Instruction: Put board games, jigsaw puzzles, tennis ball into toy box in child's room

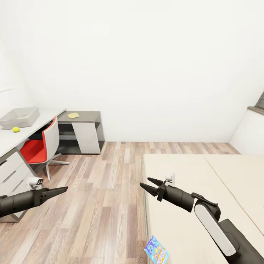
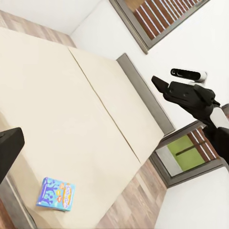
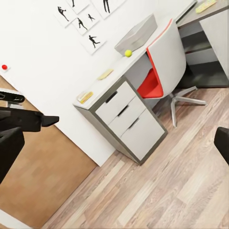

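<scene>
Here, a flat blue printed board game (image 1: 157, 251) lies on the plain beige bed (image 1: 220, 176), bottom centre. Upper left, the shallow grey toy box (image 1: 20, 117) sits on the smooth table (image 1: 11, 141), tennis ball (image 1: 15, 129) just beside it. Left gripper (image 1: 63, 189) looks wide open; right gripper (image 1: 145, 183) is parted, empty.

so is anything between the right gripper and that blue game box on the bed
Nothing visible: the blue game box lies alone on the bed edge, below the open right gripper, with bare mattress between them.
</scene>
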You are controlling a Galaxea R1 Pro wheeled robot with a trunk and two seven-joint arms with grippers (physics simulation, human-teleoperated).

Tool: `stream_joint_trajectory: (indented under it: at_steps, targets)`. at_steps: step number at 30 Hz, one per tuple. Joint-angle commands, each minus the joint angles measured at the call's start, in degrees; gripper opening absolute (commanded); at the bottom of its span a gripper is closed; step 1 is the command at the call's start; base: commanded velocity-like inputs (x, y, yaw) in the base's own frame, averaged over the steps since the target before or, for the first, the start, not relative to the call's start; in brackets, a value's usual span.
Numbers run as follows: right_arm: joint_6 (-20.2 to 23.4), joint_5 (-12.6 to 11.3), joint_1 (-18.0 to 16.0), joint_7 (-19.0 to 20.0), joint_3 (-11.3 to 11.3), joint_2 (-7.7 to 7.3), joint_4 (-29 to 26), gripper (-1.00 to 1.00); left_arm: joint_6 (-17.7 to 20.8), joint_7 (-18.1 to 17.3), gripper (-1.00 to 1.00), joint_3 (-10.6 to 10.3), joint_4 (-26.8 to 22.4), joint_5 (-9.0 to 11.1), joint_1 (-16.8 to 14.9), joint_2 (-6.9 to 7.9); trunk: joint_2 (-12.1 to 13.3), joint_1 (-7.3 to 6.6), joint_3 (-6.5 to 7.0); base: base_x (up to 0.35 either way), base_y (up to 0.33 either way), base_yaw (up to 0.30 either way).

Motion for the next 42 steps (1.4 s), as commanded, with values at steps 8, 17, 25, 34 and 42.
stream_joint_trajectory:
  at_steps: [8, 17, 25, 34, 42]
  targets:
    - [0.4, -0.6, 0.0, -0.1, 0.0, -0.01, 0.0, 1.0, 0.6, -0.2, 1.0, 0.0, 0.0, 0.0, 0.0, 0.02, -0.1, 0.03, -0.12, 0.0, 0.0, -0.024]
    - [0.4, -0.6, -0.1, -0.2, 0.1, -0.01, 0.1, 1.0, 0.6, -0.2, 1.0, 0.0, 0.0, 0.0, 0.0, 0.02, -0.1, 0.03, -0.12, 0.0, 0.092, -0.003]
    - [0.4, -0.6, -0.1, -0.2, 0.1, -0.01, 0.1, 1.0, 0.6, -0.2, 1.0, 0.1, 0.0, 0.0, 0.0, 0.02, -0.1, 0.03, -0.12, 0.0, 0.195, 0.0]
    - [0.4, -0.6, -0.1, -0.2, 0.0, -0.01, 0.1, 1.0, 0.6, -0.2, 1.0, 0.1, 0.0, 0.0, 0.0, 0.02, -0.1, 0.03, -0.12, 0.0, 0.251, 0.0]
    - [0.4, -0.6, -0.1, -0.2, 0.1, -0.01, 0.1, 1.0, 0.6, -0.2, 1.0, 0.1, 0.0, 0.0, 0.0, 0.02, -0.1, 0.03, -0.12, 0.0, 0.278, -0.001]
